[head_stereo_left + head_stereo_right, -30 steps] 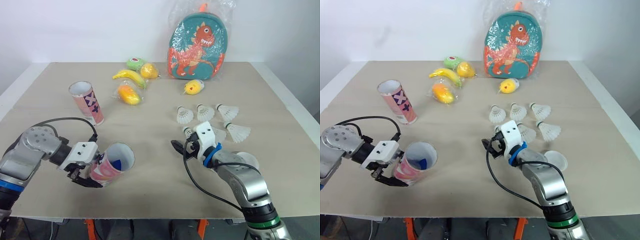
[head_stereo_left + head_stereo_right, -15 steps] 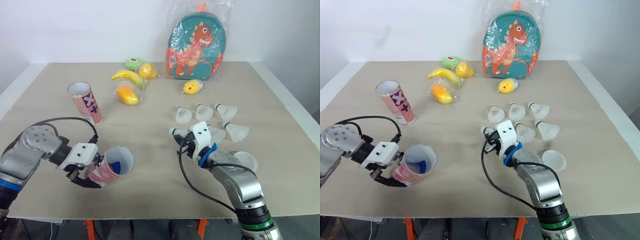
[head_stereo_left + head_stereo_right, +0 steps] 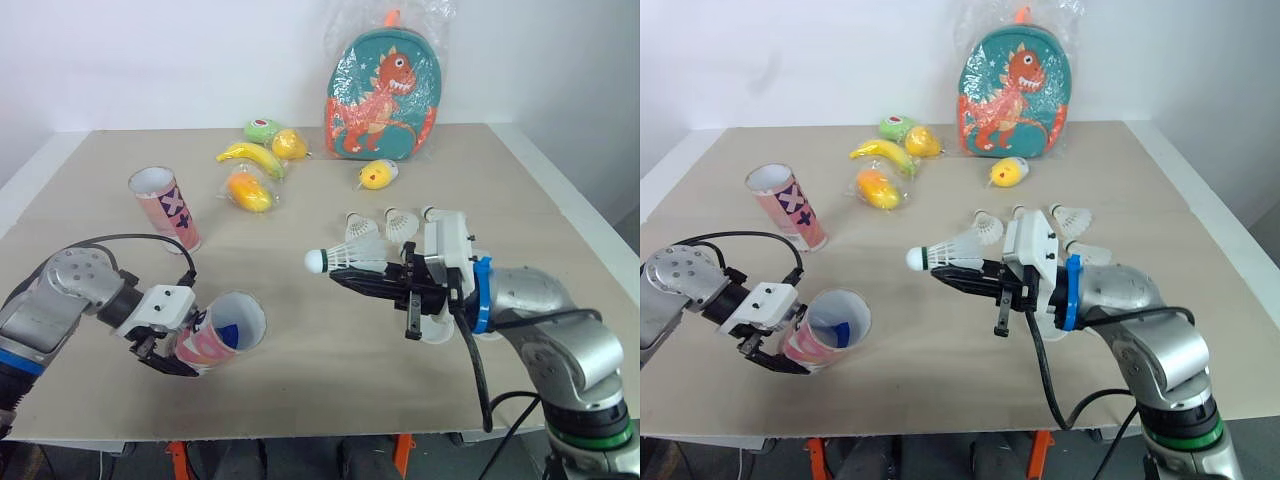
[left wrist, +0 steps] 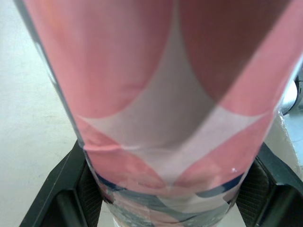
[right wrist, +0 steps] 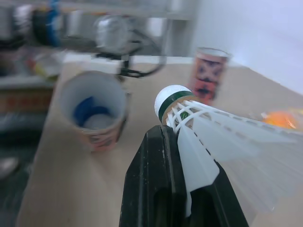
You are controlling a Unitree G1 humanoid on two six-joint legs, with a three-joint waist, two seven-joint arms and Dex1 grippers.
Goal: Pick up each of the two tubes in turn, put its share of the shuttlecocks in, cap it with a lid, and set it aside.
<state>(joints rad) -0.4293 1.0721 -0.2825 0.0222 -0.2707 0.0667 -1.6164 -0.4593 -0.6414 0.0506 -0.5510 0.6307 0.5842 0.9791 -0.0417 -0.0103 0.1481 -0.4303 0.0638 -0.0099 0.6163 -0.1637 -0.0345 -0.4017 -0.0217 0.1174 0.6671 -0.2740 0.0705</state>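
Observation:
My left gripper (image 3: 163, 346) is closed around a pink patterned tube (image 3: 220, 333), holding it tilted above the table's near left with its open mouth towards the right; something blue lies inside. In the left wrist view the tube (image 4: 161, 94) sits between both fingers (image 4: 61, 194). My right gripper (image 3: 342, 277) is shut on a white shuttlecock (image 3: 348, 258), held in the air over the table's middle, cork pointing left at the tube (image 5: 94, 111). A second pink tube (image 3: 165, 208) stands upright at the left. Loose shuttlecocks (image 3: 402, 222) lie behind my right arm. A white lid (image 3: 437, 331) peeks out under it.
A dinosaur backpack in plastic (image 3: 385, 85) leans on the back wall. A banana (image 3: 245, 153), a wrapped orange fruit (image 3: 247, 190), a lemon (image 3: 290, 144), a green toy (image 3: 262, 129) and a small yellow toy (image 3: 375, 176) lie at the back.
My right gripper shut on a shuttlecock lying on the table, lifted it and swung round so that it points left at the held tube. The left arm and its tube stayed put.

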